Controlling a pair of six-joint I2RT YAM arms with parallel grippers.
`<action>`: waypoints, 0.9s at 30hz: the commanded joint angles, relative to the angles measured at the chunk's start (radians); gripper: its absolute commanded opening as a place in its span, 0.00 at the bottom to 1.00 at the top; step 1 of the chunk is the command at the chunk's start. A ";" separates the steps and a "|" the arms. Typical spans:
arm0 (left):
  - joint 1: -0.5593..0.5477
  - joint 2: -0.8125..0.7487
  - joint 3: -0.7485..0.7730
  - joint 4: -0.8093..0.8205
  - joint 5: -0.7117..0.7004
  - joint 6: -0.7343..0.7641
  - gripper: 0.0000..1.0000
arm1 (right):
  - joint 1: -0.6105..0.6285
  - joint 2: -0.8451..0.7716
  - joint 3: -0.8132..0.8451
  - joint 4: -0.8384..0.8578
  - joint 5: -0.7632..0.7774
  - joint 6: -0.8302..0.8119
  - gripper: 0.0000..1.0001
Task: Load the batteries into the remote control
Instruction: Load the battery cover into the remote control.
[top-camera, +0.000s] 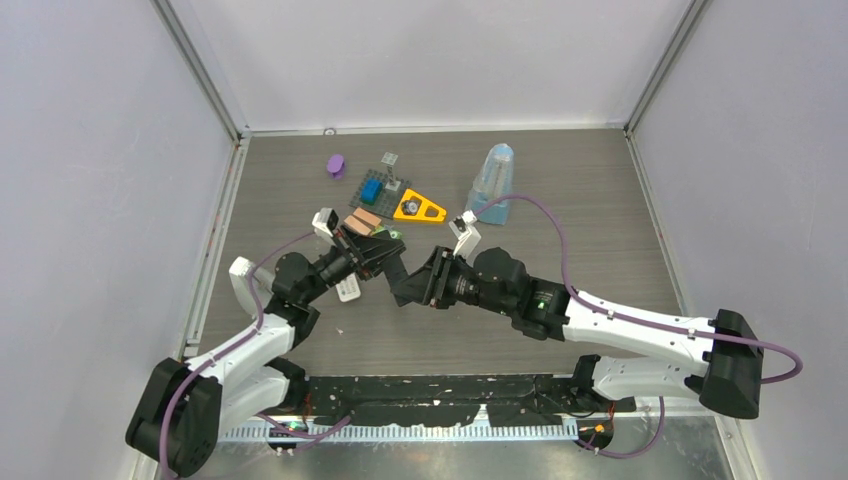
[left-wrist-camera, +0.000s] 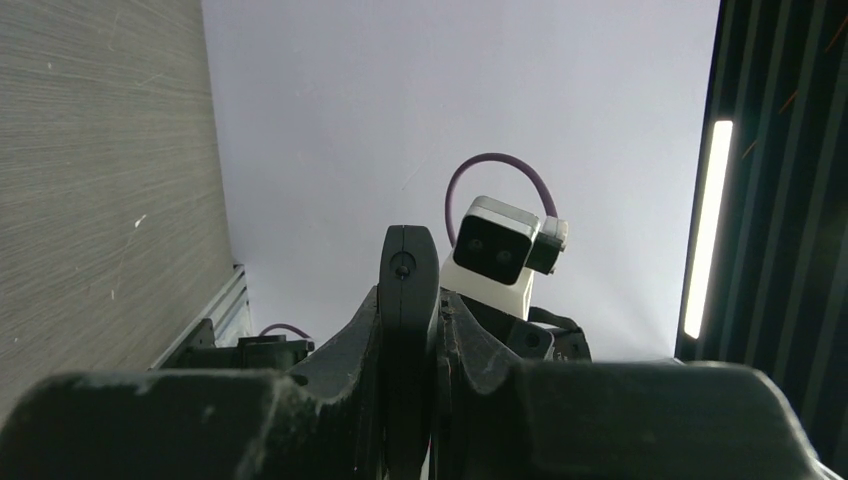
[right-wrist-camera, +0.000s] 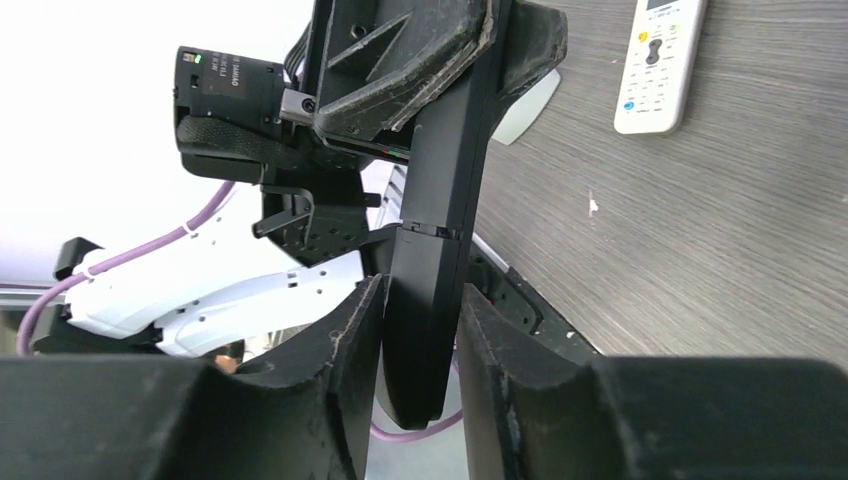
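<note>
On my far left in the overhead view the left arm (top-camera: 250, 340) reaches up and inward, and the white remote control (top-camera: 348, 290) lies flat on the worktop (top-camera: 560, 200) just beside its wrist, held by nothing. From the right wrist camera the remote control (right-wrist-camera: 660, 60) shows face up, screen end away from the lens, buttons visible, well apart from the grip. The left fingers (top-camera: 375, 250) are clamped on one end of a black remote control. On the left wrist camera I see that black remote edge-on, pinched between the left fingers (left-wrist-camera: 362, 335), with the right arm's wrist camera (left-wrist-camera: 495, 255) straight behind it. Moving right, the black remote spans the short gap between the two arms, off the worktop, and the right fingers (top-camera: 425, 280) are closed on its other end. The right wrist camera shows the black remote squeezed between both right fingers (right-wrist-camera: 350, 335) and running up into the left arm's grip. Farther back on the worktop, left to right, sit a purple piece (top-camera: 336, 165), a grey plate with a blue block (top-camera: 375, 187), an orange triangle (top-camera: 419, 208) and a clear blue-tinted pyramid (top-camera: 491, 183). The right arm (top-camera: 620, 325) stretches off to the right edge.
</note>
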 joint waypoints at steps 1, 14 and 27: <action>-0.008 -0.042 -0.004 0.081 0.023 -0.021 0.00 | -0.018 0.018 -0.005 0.084 -0.045 0.039 0.36; -0.029 -0.136 -0.032 0.003 0.070 0.044 0.00 | -0.063 0.080 -0.013 0.157 -0.110 0.088 0.22; -0.090 -0.201 -0.045 -0.095 0.102 0.105 0.00 | -0.105 0.138 -0.020 0.230 -0.143 0.134 0.15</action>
